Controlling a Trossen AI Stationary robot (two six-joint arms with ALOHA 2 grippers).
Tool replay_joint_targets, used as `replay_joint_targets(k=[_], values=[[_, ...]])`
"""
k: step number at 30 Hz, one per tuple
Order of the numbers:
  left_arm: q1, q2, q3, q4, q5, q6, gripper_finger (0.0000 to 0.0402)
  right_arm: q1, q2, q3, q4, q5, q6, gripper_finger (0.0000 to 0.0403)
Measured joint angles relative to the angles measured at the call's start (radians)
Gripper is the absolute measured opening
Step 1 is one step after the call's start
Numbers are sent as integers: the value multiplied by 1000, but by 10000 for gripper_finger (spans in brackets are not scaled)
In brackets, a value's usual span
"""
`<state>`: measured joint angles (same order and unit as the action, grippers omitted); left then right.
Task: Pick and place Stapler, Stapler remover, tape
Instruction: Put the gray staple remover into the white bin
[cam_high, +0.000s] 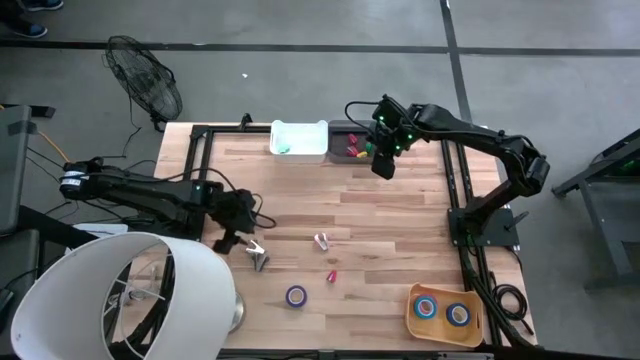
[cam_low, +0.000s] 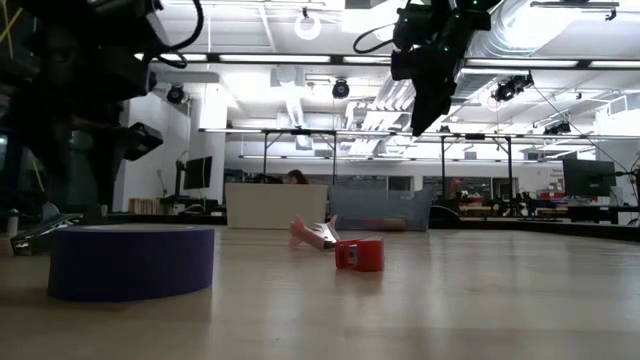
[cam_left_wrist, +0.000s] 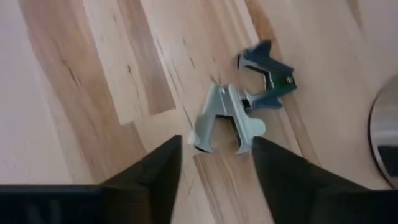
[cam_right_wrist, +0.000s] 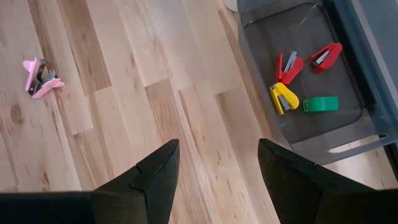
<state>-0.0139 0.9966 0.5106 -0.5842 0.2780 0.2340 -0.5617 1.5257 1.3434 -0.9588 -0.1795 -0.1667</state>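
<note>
My left gripper (cam_high: 240, 235) (cam_left_wrist: 214, 146) hangs open just above and to the left of two staple removers lying on the wood: a silver-grey one (cam_left_wrist: 225, 118) (cam_high: 259, 257) and a dark one (cam_left_wrist: 268, 74) touching its far end. My right gripper (cam_high: 383, 163) (cam_right_wrist: 217, 152) is open and raised beside the dark grey tray (cam_right_wrist: 311, 134) at the far edge, which holds red (cam_right_wrist: 288, 66), yellow (cam_right_wrist: 283, 97) and green (cam_right_wrist: 321, 103) staplers. A pink staple remover (cam_high: 321, 241) (cam_right_wrist: 41, 78), a small red stapler (cam_high: 331, 276) (cam_low: 358, 253) and a purple tape roll (cam_high: 296, 296) (cam_low: 130, 260) lie mid-table.
A pale green bin (cam_high: 299, 139) sits left of the grey tray. An orange tray (cam_high: 412, 312) near the right corner holds two tape rolls. A large white lamp shade (cam_high: 120, 295) covers the near-left corner; its base (cam_left_wrist: 385, 137) lies close to the staple removers. A fan (cam_high: 145, 80) stands off-table.
</note>
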Motion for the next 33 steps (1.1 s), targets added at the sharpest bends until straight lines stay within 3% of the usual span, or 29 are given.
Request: replay_joint_targets(k=[5,10,33], values=[[0,0,0,-1,27,56,264,0,0,0,0,0,2,209],[0,9,0,-26,43,79,298,0,0,0,1,0,10,209],[0,222,-1,77,23,152,301,0,0,0,2,0,9,209]])
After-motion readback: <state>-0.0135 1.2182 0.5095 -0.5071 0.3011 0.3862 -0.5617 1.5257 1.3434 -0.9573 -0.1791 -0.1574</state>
